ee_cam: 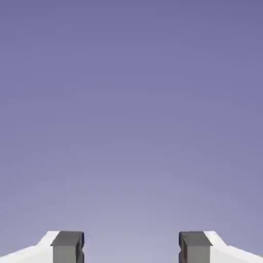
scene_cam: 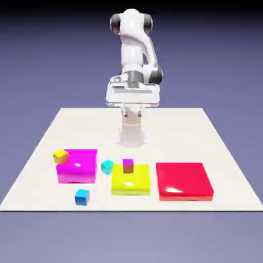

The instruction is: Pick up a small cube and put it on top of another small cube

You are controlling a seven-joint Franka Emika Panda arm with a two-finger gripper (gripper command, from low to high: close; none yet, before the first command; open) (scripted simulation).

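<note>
Approach not yet begun: the claw (ee_cam: 131, 249) is held wide and empty, seemingly aimed level at bare backdrop, while the small cube (scene_cam: 82, 196) sits on the tabletop (scene_cam: 226, 154) at 8 o'clock from the purple-topped cube (scene_cam: 128, 165), so descent is called for.

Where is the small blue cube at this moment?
In the exterior view, the small blue cube lies on the table near its front edge, left of the yellow block, below the magenta block.

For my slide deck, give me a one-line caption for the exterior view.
Franka arm folded upright with gripper raised, far from the blue cube and purple-topped cube.
</note>
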